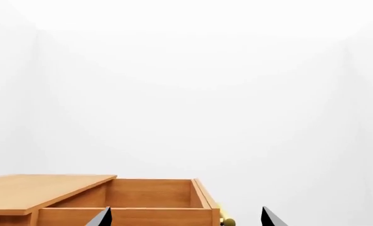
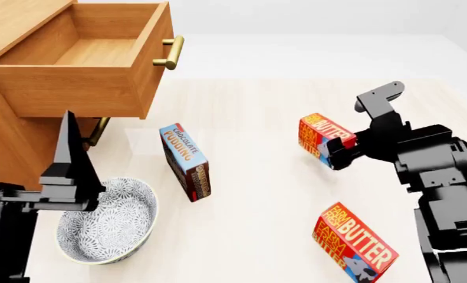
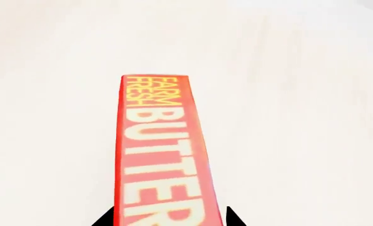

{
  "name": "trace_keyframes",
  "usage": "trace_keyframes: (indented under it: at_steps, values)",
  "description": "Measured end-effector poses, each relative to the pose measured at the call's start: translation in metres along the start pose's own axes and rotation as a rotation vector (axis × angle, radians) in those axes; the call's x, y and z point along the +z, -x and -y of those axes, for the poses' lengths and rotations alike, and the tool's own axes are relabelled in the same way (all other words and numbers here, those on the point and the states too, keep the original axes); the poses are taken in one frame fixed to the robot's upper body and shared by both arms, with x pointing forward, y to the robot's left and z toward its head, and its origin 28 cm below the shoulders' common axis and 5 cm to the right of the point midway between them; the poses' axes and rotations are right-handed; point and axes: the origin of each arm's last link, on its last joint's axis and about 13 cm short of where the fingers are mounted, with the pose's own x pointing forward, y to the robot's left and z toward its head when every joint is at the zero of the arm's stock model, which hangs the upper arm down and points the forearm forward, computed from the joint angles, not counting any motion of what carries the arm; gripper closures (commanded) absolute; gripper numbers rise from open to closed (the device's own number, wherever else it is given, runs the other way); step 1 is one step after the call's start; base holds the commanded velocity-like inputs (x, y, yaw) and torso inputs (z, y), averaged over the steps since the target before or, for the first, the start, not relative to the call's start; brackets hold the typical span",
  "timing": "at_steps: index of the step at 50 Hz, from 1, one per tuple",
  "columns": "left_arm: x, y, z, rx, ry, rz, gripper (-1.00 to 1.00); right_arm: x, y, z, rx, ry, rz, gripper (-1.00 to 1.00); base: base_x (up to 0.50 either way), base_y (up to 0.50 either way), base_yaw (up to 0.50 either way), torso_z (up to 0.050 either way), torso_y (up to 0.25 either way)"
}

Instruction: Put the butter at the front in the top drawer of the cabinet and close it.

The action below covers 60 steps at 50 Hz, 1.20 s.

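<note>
My right gripper (image 2: 339,152) is shut on a red-and-orange butter (image 2: 322,135) carton at the right of the table and holds it tilted. In the right wrist view the butter (image 3: 161,150) runs lengthwise out from between the right gripper's (image 3: 167,219) fingers. A second, identical butter carton (image 2: 353,244) lies nearer me at the front right. The top drawer (image 2: 68,91) of the cabinet (image 2: 13,23) stands pulled out and looks empty, brass handle (image 2: 170,53) on its front. My left gripper (image 2: 70,154) is open beside the cabinet; its wrist view shows the drawer (image 1: 126,216) ahead of the open left gripper (image 1: 186,219).
A blue-and-brown chocolate pudding carton (image 2: 184,162) stands mid-table. A patterned bowl (image 2: 108,221) sits at the front left, just under my left gripper. A lower drawer's brass handle (image 2: 98,131) shows beneath the open drawer.
</note>
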Motion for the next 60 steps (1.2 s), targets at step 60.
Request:
trace_keyframes:
  at_steps: [60]
  values:
    - [0.048,0.047,0.001,-0.003,0.023,0.071,-1.0,0.053,0.147,-0.07,-0.289,0.228,0.571,1.0,0.0,0.0,0.0,0.0,0.001]
